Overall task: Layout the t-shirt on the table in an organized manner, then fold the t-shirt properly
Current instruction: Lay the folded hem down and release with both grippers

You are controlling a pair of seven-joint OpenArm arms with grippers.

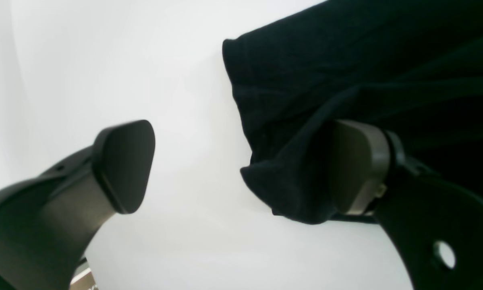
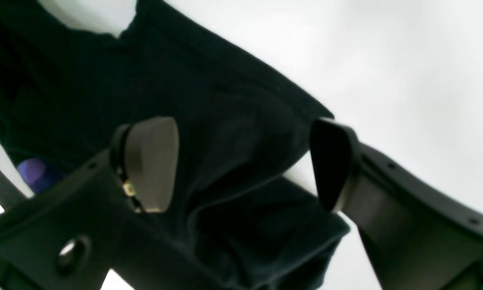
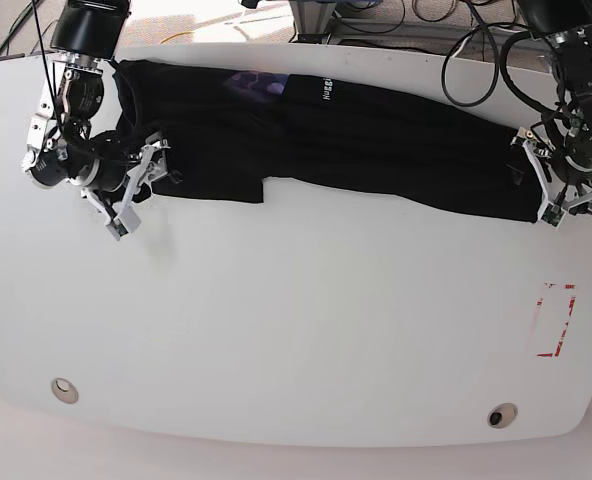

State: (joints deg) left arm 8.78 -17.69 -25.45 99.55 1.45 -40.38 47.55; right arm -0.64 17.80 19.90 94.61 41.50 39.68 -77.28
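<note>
both grippers, left [image 1: 241, 169] and right [image 2: 241, 161], jaws wide, gripping nothing, straddling t-shirt [image 3: 356, 140] ends.

White lettering on the t-shirt [image 3: 321, 88] is too small to read.

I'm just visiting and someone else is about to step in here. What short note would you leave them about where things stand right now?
Left pincer: open, at one end of the t-shirt, holding nothing.
Right pincer: open, astride the cloth at the other end, not clamped.
The t-shirt lies as a long black band along the far edge of the table, label patch showing near the far edge.
Done: shirt stretched out lengthwise and let go.
Left: its near edge is uneven and partly doubled over, so spread it flat, then fold it.
</note>
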